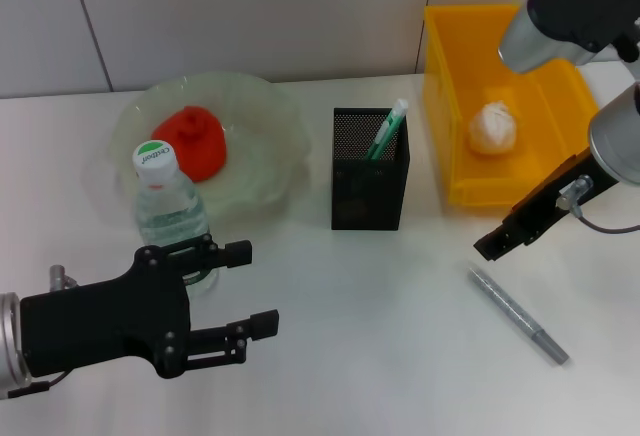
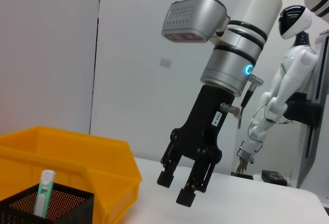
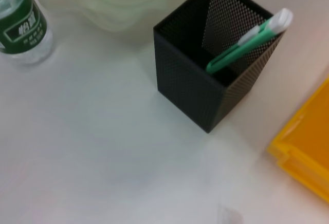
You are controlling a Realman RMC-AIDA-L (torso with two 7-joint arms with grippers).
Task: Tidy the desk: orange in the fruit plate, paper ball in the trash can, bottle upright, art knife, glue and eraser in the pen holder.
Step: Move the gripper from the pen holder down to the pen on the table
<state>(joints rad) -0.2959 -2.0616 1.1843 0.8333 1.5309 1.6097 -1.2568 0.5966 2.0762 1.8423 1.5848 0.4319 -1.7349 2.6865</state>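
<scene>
Nearest the front edge of the surface [image 1: 400, 376], the left gripper [image 1: 255, 291] is held level well above it at the left front corner with its jaws spread and nothing between them, just in front of the bottle [image 1: 168, 204]. The bottle stands upright with its white cap on.

Toward the right front lies a slim grey pen, flat on the surface and touching nothing. It looks light, stiff and smooth, so it could roll or skid; a pinch across the middle of its barrel, jaws set square to its length, seems the safest hold. The right gripper [image 2: 177, 187] hovers just behind and above it, jaws parted and empty.

At mid-surface stands the black mesh pen holder [image 1: 369, 184], already holding a green and white art knife, leaning against its rim.

Toward the back edge, the orange [image 1: 196, 139] sits in the pale fruit plate [image 1: 265, 171] at the left, and the paper ball [image 1: 494, 128] rests inside the yellow bin serving as trash can [image 1: 445, 106] at the right. No eraser can be made out.
</scene>
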